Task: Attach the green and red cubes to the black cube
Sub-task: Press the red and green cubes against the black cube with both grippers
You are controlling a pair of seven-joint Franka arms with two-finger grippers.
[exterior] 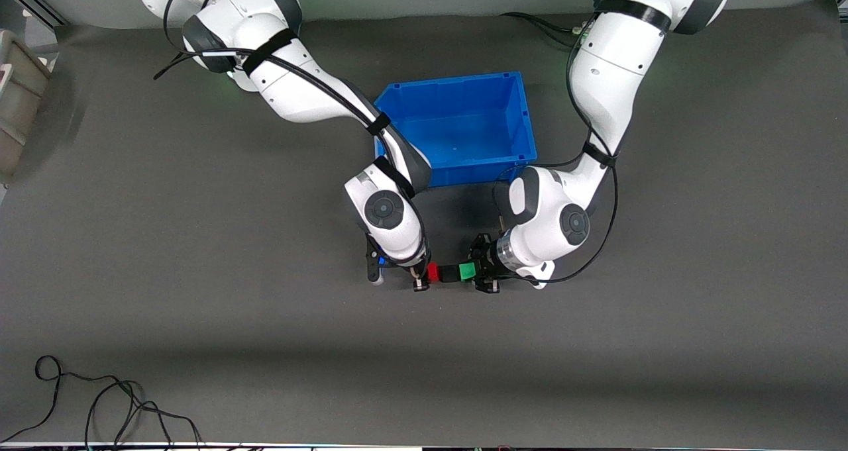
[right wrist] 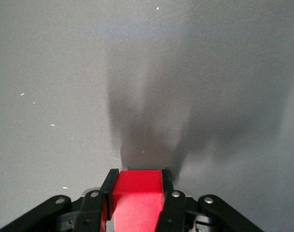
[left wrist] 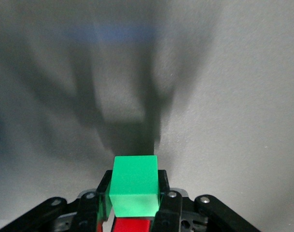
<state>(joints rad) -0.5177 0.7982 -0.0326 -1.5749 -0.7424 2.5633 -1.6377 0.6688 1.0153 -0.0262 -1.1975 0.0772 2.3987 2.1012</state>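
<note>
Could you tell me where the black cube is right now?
In the front view the black cube sits between the red cube and the green cube, nearer the camera than the blue bin.

Even overhead light; soft shadows, sharp focus.

An open-topped blue plastic bin (exterior: 464,130) sits on the dark grey table mat (exterior: 695,305), toward the robots' bases and about midway between the two ends. A loose black cable (exterior: 99,404) lies coiled on the mat at the near edge, toward the right arm's end. A grey container (exterior: 20,100) stands partly visible at that same end, farther from the front camera.
</note>
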